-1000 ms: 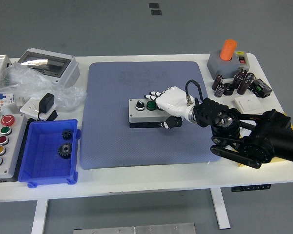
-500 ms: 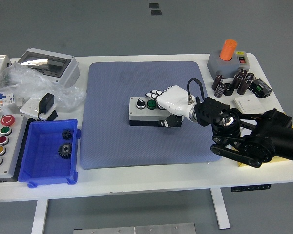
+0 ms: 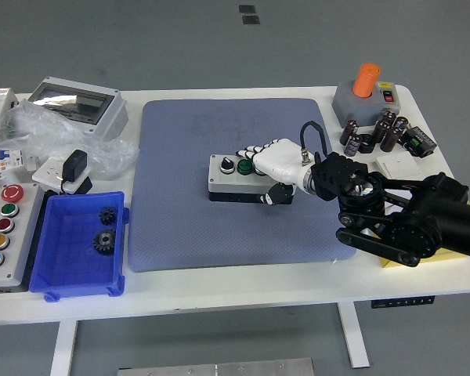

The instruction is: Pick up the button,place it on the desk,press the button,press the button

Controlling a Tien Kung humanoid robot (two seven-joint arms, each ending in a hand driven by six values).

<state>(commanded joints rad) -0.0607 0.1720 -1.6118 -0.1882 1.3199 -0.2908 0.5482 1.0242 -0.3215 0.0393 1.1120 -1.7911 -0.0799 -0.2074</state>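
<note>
A grey button box [image 3: 225,183] with a black knob [image 3: 226,165] and a green button [image 3: 244,166] lies on the blue mat [image 3: 180,227] near the middle of the table. My right hand [image 3: 255,175], white with a black arm behind it, covers the box's right end. Its fingers [image 3: 251,152] lie flat over the top by the green button, and the thumb sits against the box's front side. The hand grips the box. The box's right end is hidden under the hand.
A blue bin [image 3: 41,251] with two gears and a panel of coloured buttons [image 3: 4,235] sit at the front left. A grey enclosure [image 3: 78,106], a plastic bag [image 3: 39,129] and an adapter [image 3: 74,166] are at the back left. An orange-topped box [image 3: 366,94] and capacitors [image 3: 376,133] stand at the back right.
The button box and my right hand have shifted together a little away from me and to the right on the mat.
</note>
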